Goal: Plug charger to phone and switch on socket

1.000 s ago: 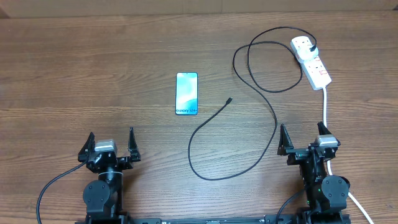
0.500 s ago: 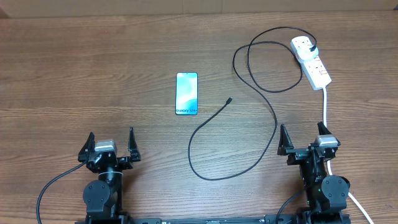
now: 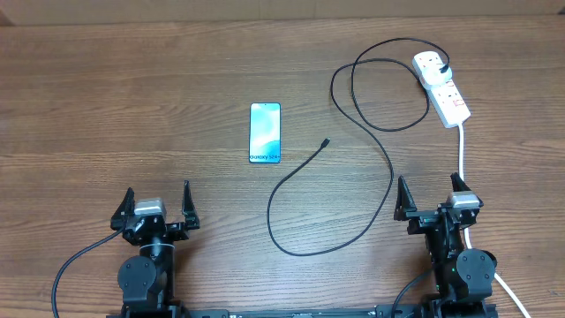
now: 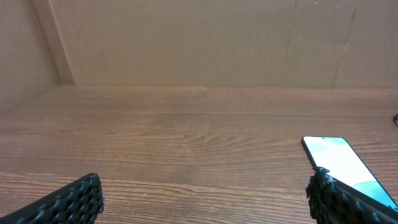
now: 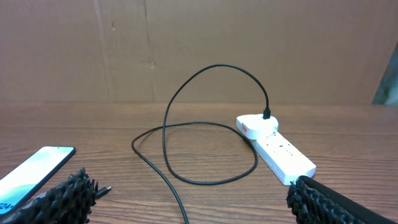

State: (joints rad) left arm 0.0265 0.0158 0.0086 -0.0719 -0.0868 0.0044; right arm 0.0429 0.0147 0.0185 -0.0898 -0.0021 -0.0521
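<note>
Since nothing sits between my fingers, grippers: left gripper (image 3: 158,196) and right gripper (image 3: 429,190) both spread wide and empty, at the table's (image 3: 106,88) near edge.
Charger cable (image 3: 391,177): thin, black, limp; loops between my arms, then curls off far right.
Connector tip (image 3: 326,141): free on the wood, just right of the phone, aimed far-right, away from it.
Hold, I judge: pinch the stiff shell just behind the tip; the cord itself would flop.
Phone (image 3: 265,132): flat, screen up, long axis running away from me, dark text at its near end; light, slick, likely to skid unless braced.
Power strip (image 3: 446,88): far right, lengthwise near-to-far; white charger block seated in its far outlet; switch position unreadable.
</note>
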